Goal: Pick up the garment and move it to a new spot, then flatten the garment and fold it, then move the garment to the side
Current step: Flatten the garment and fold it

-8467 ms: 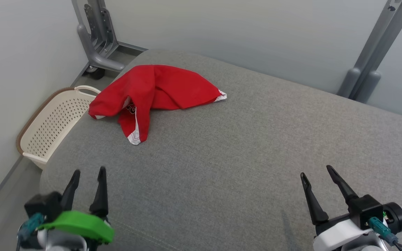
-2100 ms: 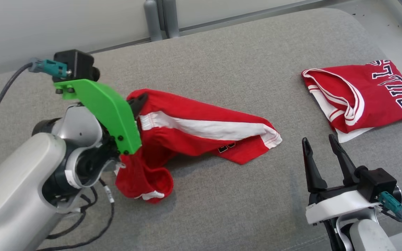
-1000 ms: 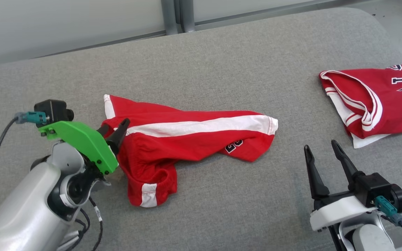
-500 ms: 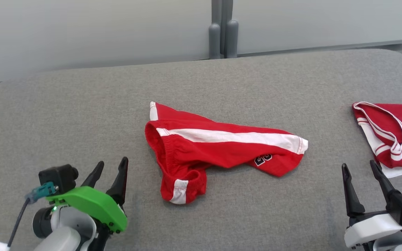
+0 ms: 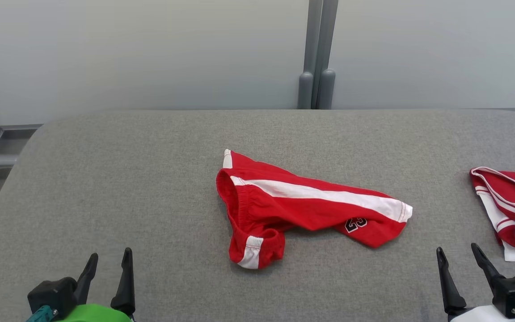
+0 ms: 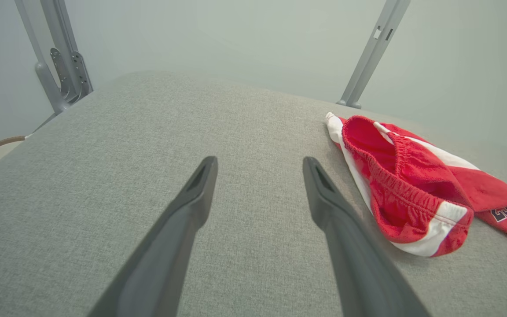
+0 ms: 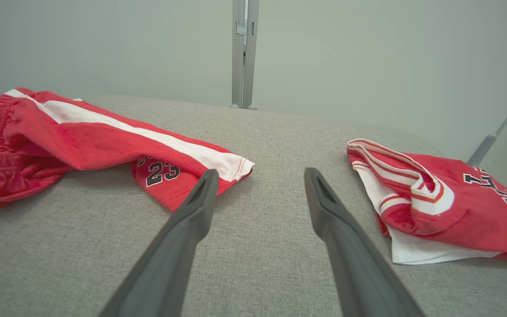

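Left gripper (image 5: 111, 254), lower left of the head view: fingers spread apart, nothing between them, bare table (image 5: 128, 179) beneath.

Shorts (image 5: 302, 208) lie crumpled at frame centre, up and to the right of this gripper and well apart from it. The long axis runs roughly left to right, dipping toward the right. The bunched waistband is at the left end, with one leg tucked into a lump at the lower left. A white side stripe leads to the hem at the right end. The shorts are not flat, so flattening is judged to be the step in hand.

Right gripper (image 5: 457, 248), lower right: fingers likewise apart and empty. The hem end lies up and left of it, and looks nearer to it than the waistband is to the left gripper. The next move is probably a two-arm pull along the axis, one end each.

Folded jersey (image 5: 512, 205) sits at the right edge, near the right gripper, where it could be snagged.
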Controlling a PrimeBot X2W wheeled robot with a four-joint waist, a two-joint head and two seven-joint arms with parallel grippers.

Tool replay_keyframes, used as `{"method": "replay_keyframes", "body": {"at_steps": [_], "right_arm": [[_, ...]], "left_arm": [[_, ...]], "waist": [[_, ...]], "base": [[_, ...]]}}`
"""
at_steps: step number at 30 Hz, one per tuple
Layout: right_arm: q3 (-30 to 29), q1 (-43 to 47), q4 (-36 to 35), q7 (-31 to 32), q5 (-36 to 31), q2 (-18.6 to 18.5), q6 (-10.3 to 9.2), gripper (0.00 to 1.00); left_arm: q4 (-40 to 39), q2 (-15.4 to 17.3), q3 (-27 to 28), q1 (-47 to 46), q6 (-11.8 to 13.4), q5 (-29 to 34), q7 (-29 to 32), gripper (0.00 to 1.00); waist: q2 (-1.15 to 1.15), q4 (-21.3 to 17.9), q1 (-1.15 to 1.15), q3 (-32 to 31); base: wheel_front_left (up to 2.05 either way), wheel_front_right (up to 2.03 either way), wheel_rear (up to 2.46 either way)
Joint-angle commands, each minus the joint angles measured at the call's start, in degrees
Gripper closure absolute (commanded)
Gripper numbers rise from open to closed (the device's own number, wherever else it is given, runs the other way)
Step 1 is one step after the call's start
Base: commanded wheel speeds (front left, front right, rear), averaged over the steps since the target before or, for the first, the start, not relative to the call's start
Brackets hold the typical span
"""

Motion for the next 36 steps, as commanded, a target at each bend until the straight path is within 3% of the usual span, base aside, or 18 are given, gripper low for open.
{"method": "replay_keyframes", "body": {"at_steps": [1, 8, 19, 24, 28, 36], "right_arm": [[-0.35, 1.04, 0.15, -0.16, -0.27, 0.25, -0.04, 0.00], [-1.32, 1.72, 0.33, -0.16, -0.81, 1.63, -0.04, 0.00], [-0.53, 1.73, 1.15, -0.16, -1.39, 3.34, -0.04, 0.00], [-0.49, 1.85, 1.17, -0.16, -1.33, 3.61, -0.04, 0.00], [-0.67, 2.14, 1.11, -0.16, -1.06, 3.72, -0.04, 0.00], [-0.78, 2.17, 1.33, -0.16, -0.91, 3.87, -0.04, 0.00]], "left_arm": [[-0.74, -0.84, 2.00, 1.55, -0.99, 2.19, -0.44, 0.00], [0.80, -4.74, 10.08, 7.53, -5.52, 10.13, -0.42, 0.00], [7.01, -11.30, 20.96, 12.67, -17.17, 21.02, -0.39, 0.00], [9.12, -14.76, 25.22, 13.97, -21.33, 25.09, -0.39, 0.00], [10.40, -17.01, 27.87, 14.37, -23.85, 27.93, -0.38, 0.00], [11.32, -19.67, 31.03, 13.82, -26.35, 31.28, -0.38, 0.00]], "waist": [[0.63, 0.82, 0.00, -1.12], [0.63, 1.16, 0.00, -1.64], [0.63, -0.65, 0.00, -1.86], [0.63, -1.10, 0.00, -1.97], [0.63, -1.13, 0.00, -1.97], [0.63, -1.26, 0.00, -1.82]], "base": [[0.00, 0.00, 0.00], [0.00, 0.00, 0.00], [0.00, 0.00, 0.00], [0.00, 0.00, 0.00], [0.00, 0.00, 0.00], [0.00, 0.00, 0.00]]}}
